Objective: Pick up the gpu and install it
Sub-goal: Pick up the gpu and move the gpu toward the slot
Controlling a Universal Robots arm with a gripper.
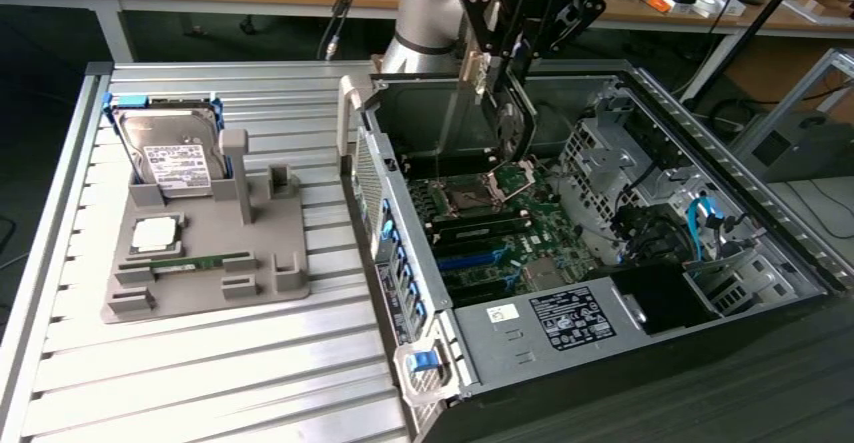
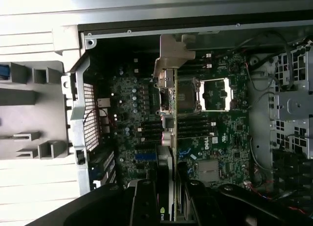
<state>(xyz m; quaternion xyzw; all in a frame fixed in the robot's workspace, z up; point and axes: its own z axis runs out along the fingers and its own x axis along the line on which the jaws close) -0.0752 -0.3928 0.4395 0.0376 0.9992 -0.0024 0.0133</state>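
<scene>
**A:** What is the gripper doing?

**B:** The gripper is clamping the gpu between its fingers. It is holding the card on edge inside the open computer case.

**A:** Where is the card sitting?

**B:** It is hanging over the green motherboard, beside the CPU socket. I cannot tell whether its lower edge is touching the board. In the wrist view the gpu is showing edge-on, with its silvery bracket at the end away from the black fingers.

**A:** And outside the case?

**B:** On the exterior view's left, a grey fixture is resting on the slatted metal table. It is carrying a hard drive and a green memory stick.
</scene>
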